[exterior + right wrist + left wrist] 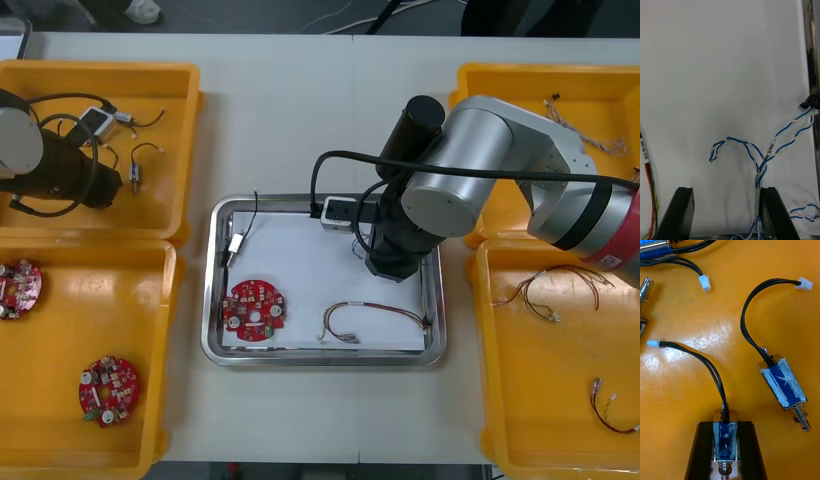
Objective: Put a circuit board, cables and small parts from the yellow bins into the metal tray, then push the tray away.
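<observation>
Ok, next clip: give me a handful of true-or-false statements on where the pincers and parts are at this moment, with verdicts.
1. A round red circuit board lies in the metal tray. True.
2. The left pincer hangs open above the tray. False: it is shut on a small metal part in the far-left yellow bin.
3. The right pincer is over the tray's white inside, fingers apart. True.
4. The blue and white cable lies in a yellow bin. False: it lies on the tray's white inside, beside one finger of the right pincer.
5. Two more circuit boards lie in the near-left yellow bin. True.
</observation>
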You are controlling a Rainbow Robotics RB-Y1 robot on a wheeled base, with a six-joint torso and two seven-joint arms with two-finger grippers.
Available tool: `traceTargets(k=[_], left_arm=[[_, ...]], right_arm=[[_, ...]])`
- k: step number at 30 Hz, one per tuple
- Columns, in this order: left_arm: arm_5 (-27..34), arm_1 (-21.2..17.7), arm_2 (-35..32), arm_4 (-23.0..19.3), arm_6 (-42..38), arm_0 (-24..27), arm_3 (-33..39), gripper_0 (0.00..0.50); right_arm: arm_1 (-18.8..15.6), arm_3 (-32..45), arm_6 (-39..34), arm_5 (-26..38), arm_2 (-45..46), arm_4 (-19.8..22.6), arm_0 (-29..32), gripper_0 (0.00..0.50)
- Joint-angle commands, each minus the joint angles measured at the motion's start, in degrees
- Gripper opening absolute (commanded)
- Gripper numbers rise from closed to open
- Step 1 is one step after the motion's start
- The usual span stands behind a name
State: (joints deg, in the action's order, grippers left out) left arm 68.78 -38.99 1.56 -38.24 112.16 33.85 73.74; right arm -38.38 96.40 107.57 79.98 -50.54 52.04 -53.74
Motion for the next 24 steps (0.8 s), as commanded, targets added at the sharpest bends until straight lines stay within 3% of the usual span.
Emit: traceTargets(k=[1,7,10,18,24], left_arm=[[-0.6,0.8,0.5,0.7,5.1,-0.5,0.4,0.0],[-0.2,0.8,0.5,0.0,4.8,-0.5,0.4,0.0],[0.2,0.8,-0.2,-0.4,4.6,-0.5,0.7,0.0],[10.5,0.3,-4.2,-0.9,2.5,-0.5,6.9,0.0],[17.6,-0.8,-4.7,-1.0,-3.3,-0.4,13.4,0.0]], right_arm=[[-1.5,1.6,2.6,1.7,3.6,1.3,-2.3,0.5],[-1.0,3.5,2.9,5.1,6.9,1.7,-2.3,0.5],[-1.0,5.6,3.2,5.4,7.2,-0.4,-2.3,0.5],[0.1,7.7,3.3,5.8,7.4,-5.9,-2.3,0.5],[0.7,7.7,3.3,5.8,8.4,-6.8,-2.3,0.5]])
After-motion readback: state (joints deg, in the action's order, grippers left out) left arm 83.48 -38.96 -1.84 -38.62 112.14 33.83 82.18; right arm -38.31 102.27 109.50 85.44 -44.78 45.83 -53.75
